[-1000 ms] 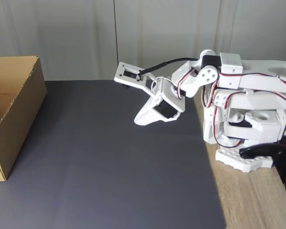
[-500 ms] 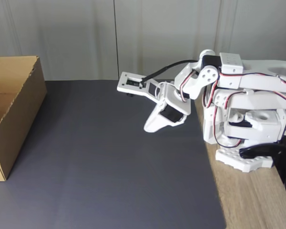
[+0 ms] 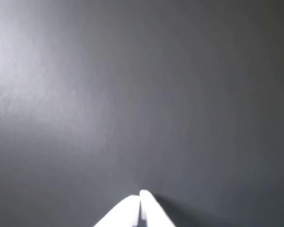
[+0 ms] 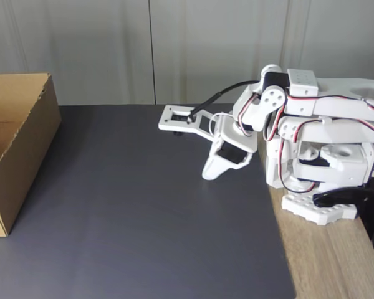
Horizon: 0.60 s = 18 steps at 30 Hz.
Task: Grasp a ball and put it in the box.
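The white arm [image 4: 311, 124] sits folded at the right of the fixed view, its base on a strip of wooden table [image 4: 336, 261]. The gripper [image 4: 210, 173] hangs low over the dark mat [image 4: 143, 218], tips pointing down and close to its surface. In the wrist view the gripper [image 3: 140, 198] comes in from the bottom edge, its two white fingers [image 3: 151, 210] pressed together at the tips, with nothing between them. They are closed and empty. Below and ahead of them lies plain grey mat, brighter toward the left of that view where the light falls on it.

The box [image 4: 25, 143] stands at the far left of the fixed view, on the mat, open at the top, well apart from the gripper. From here I see its inner wall and a bit of the floor inside, but not the whole inside. I cannot tell where the ball is. Grey panels [image 4: 174, 43] make the wall behind.
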Each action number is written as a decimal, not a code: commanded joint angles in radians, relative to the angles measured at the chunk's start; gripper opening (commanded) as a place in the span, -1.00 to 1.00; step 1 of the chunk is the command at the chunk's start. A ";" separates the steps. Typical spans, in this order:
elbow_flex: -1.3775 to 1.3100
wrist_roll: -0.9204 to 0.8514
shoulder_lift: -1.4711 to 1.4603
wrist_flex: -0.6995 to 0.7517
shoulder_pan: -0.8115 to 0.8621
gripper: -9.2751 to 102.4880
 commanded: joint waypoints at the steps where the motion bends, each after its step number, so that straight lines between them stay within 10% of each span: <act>1: -0.005 0.000 0.003 0.054 -0.014 -0.84; 18: -0.005 -0.080 0.003 0.161 -0.137 -0.82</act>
